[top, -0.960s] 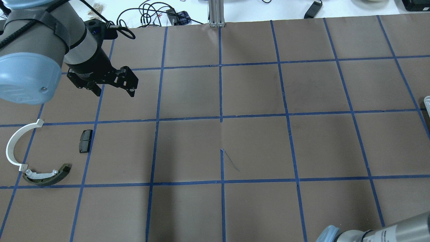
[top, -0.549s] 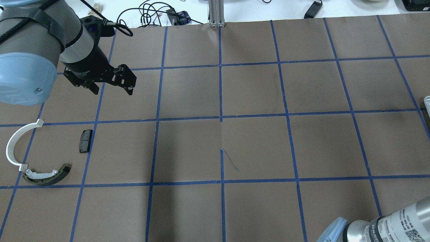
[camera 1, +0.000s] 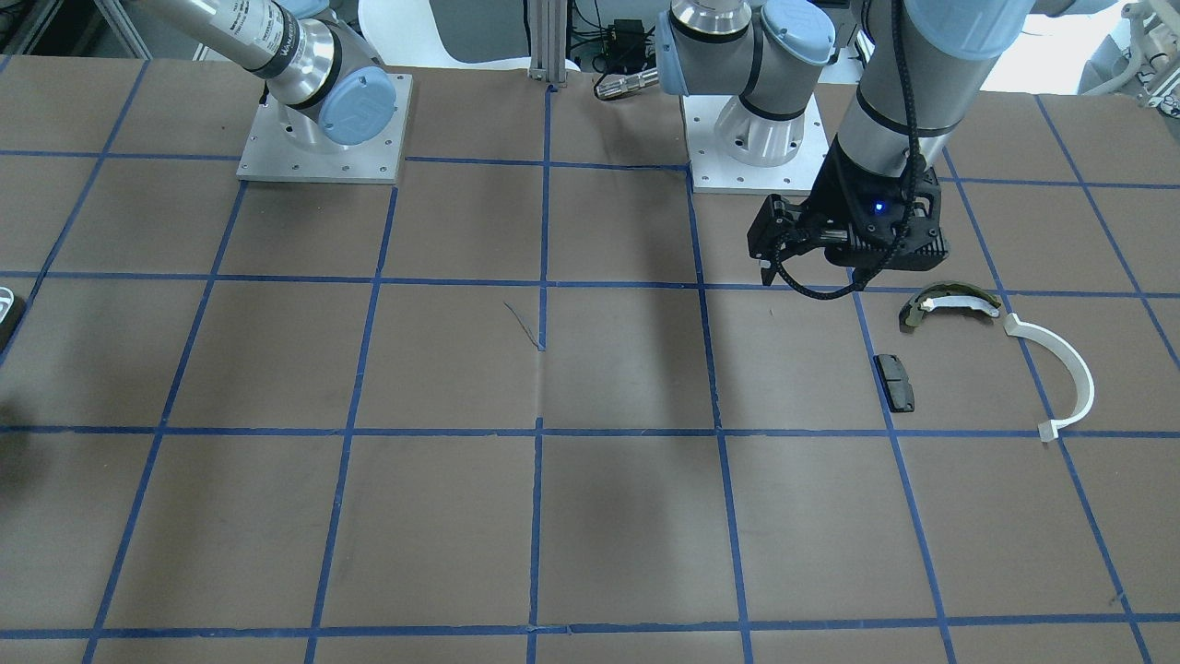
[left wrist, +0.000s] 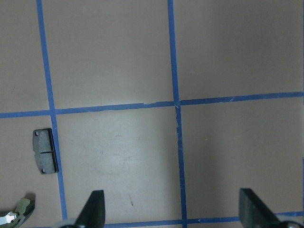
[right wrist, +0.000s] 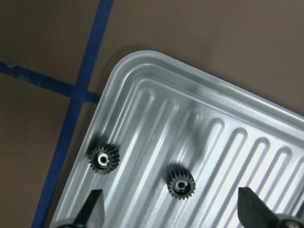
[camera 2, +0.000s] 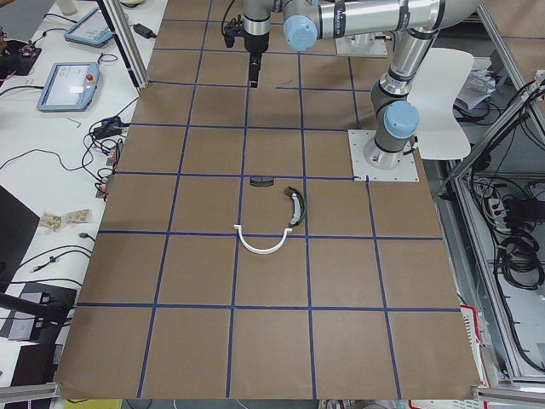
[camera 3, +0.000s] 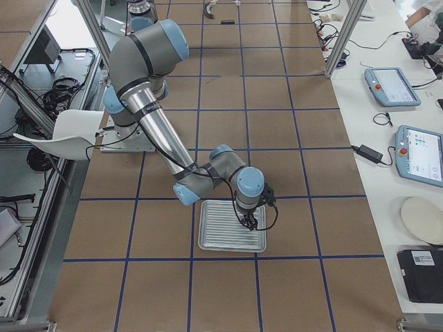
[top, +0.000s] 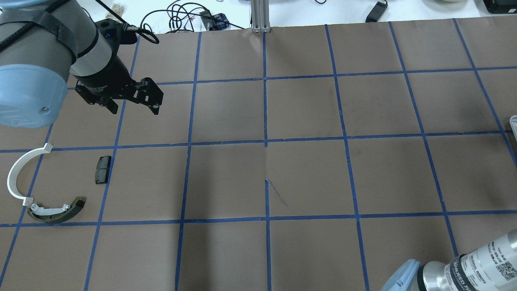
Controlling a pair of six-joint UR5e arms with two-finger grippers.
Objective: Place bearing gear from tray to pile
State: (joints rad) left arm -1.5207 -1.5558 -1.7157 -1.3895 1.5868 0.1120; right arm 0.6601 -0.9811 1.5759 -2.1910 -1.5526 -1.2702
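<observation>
Two small black bearing gears [right wrist: 103, 159] [right wrist: 181, 182] lie in a corner of the silvery ribbed tray [right wrist: 156, 71]. My right gripper [right wrist: 172, 211] is open just above them, one gear between its fingertips [right wrist: 93, 205]. The exterior right view shows it over the tray [camera 3: 221, 242]. The pile is a white half-ring [top: 16, 171], an olive-and-white shoe [top: 56, 211] and a black pad [top: 103, 169]. My left gripper [top: 134, 107] hangs open and empty above the table.
The brown table [top: 307, 178] carries a blue tape grid. Only the tray's edge [top: 513, 123] shows at the overhead view's right border. Cables and a metal post [top: 260, 16] lie beyond the far edge. Both arm bases [camera 1: 323, 129] stand on the robot's side.
My left arm has barely moved, gripper still open. My right arm's forearm has come further into the overhead view's lower right corner.
</observation>
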